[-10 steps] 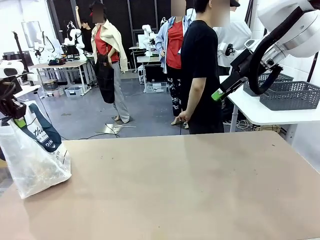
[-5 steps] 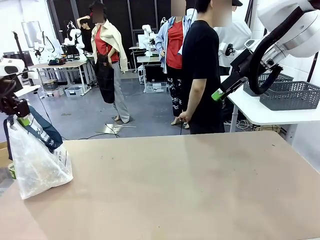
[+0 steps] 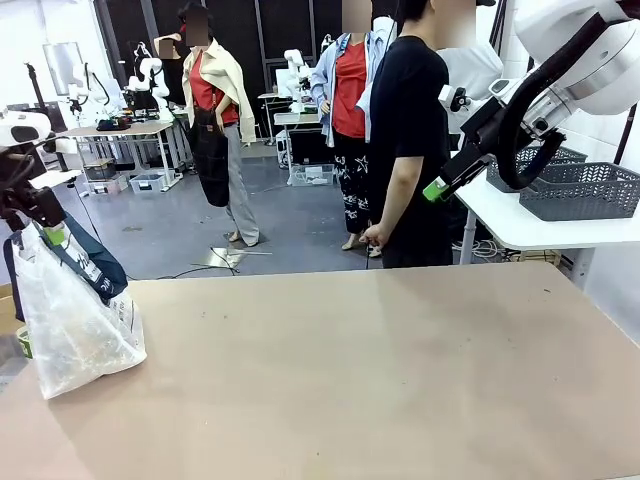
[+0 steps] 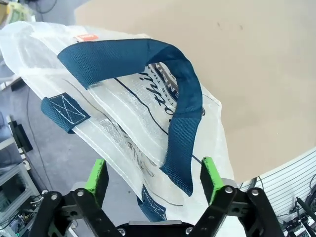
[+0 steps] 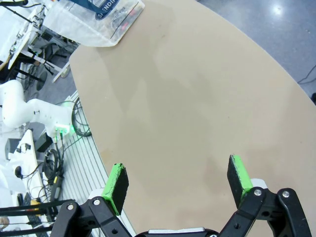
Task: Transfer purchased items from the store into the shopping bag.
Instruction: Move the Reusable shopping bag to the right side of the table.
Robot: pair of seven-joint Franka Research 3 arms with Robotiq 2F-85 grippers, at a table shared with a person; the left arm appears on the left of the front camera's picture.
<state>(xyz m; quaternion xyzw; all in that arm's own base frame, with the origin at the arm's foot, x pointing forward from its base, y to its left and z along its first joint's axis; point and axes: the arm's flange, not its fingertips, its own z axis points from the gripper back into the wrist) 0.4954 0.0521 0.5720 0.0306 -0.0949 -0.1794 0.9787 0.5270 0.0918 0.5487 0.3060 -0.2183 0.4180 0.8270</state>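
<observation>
While the shopping bag (image 3: 72, 318) sits slumped at the far left corner of the table (image 3: 360, 380), the left gripper (image 3: 50, 232) hangs right above it, beside the top of the navy strap handle (image 3: 88, 262). From the left wrist camera the bag (image 4: 123, 118) lies below with its handle (image 4: 168, 108) looping up between the two green-padded fingers (image 4: 97, 174), but the jaws stand wide and neither pad presses on the strap or the crinkly plastic, so the left gripper (image 4: 154, 178) has hold of nothing. Dark lettering runs across the bag's whitish side, and something small and pale shows through the plastic near the bottom; I cannot tell what it is.

Moving right, the brown tabletop stretches across the middle. Beyond its far edge a person in a black T-shirt (image 3: 405, 140) stands side-on, one hand (image 3: 374, 235) hanging by the hip.

Farther right, the right gripper (image 3: 436, 188) is raised well above the table, near the person's arm, its green pad tip pointing down and left. From its own wrist camera the right gripper (image 5: 178, 179) is spread fully open over bare tabletop, gripping nothing, with the bag (image 5: 98, 19) far off at the top edge. Behind that arm, on a white side table, stands a dark grey mesh basket (image 3: 580, 190).
</observation>
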